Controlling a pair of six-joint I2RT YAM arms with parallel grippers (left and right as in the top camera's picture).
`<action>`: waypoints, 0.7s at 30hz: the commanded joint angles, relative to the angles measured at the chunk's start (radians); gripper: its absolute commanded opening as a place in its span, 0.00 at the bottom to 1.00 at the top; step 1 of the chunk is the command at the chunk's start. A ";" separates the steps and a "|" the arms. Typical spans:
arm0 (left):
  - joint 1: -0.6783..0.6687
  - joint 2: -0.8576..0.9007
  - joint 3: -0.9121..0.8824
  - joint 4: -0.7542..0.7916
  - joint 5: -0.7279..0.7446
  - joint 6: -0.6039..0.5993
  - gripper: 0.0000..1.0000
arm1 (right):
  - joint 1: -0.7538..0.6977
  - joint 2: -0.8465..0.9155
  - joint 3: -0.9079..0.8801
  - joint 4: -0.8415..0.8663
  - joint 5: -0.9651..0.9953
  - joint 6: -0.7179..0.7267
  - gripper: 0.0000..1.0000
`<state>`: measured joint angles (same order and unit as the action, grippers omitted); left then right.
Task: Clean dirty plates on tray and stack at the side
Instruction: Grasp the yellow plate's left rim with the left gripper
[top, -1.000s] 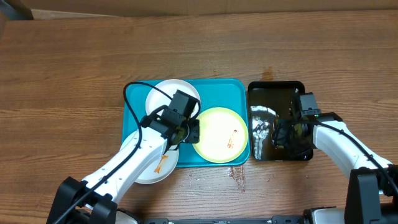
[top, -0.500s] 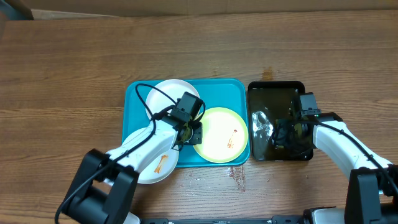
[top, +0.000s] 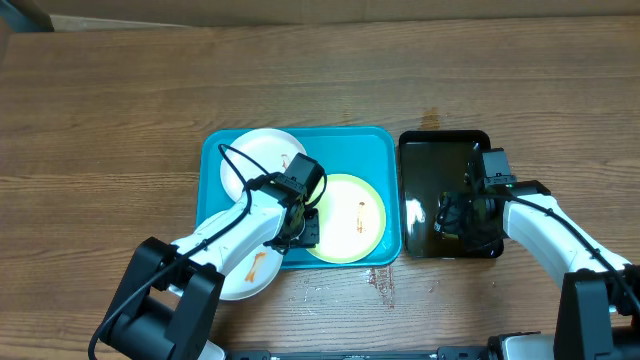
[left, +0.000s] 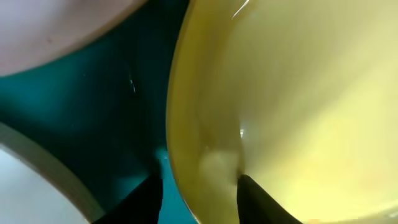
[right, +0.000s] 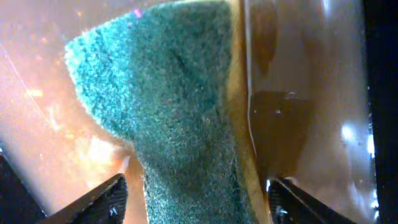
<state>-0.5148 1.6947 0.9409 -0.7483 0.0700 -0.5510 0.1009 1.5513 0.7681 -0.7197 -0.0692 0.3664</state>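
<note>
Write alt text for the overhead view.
The left gripper sits at the left edge of the green-rimmed plate on the turquoise tray; a white plate lies at the tray's far left and a second white plate overhangs its near-left corner under the arm. The right gripper is over a glossy black tray alongside.

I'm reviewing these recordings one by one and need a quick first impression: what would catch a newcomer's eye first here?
The turquoise tray in the middle of the table stands out first. It holds a green-rimmed plate with an orange smear, and the left gripper has its fingers astride the plate's left rim. To its right lies a glossy black tray, where the open fingers of the right gripper flank a green scouring sponge.
</note>
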 joint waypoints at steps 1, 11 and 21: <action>0.006 0.005 0.107 -0.029 -0.003 0.023 0.43 | -0.001 0.010 -0.020 0.016 0.032 -0.004 0.82; 0.004 0.015 0.166 -0.047 -0.129 0.035 0.47 | -0.001 0.010 0.034 0.035 0.035 -0.064 0.91; 0.004 0.077 0.111 -0.010 -0.129 0.034 0.45 | -0.001 0.010 0.007 0.146 0.054 -0.063 0.86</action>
<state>-0.5148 1.7504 1.0595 -0.7761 -0.0418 -0.5392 0.1005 1.5539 0.7780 -0.6155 -0.0322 0.3096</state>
